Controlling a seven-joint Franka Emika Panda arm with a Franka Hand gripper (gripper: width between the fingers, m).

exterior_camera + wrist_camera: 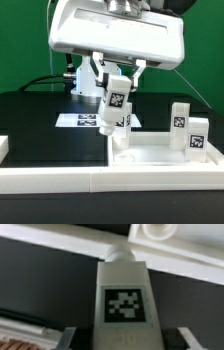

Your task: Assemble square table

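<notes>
So the hand (115, 98) is clamped on a white plastic block leg with a black-and-white tag (115, 104), its round peg end pointing down over the corner of the white square tray-like tabletop with raised rim (160, 156) on the black surface (40, 120). Two more white tagged legs (187, 127) stand upright in two corners of the tray, on the exterior view's right.

White leg (115, 104) bears a black-and-white square tag; white tabletop (160, 155) lies on a black work surface (40, 125).

Black table (40, 115) under marker board (78, 120), tabletop (165, 155).
</notes>
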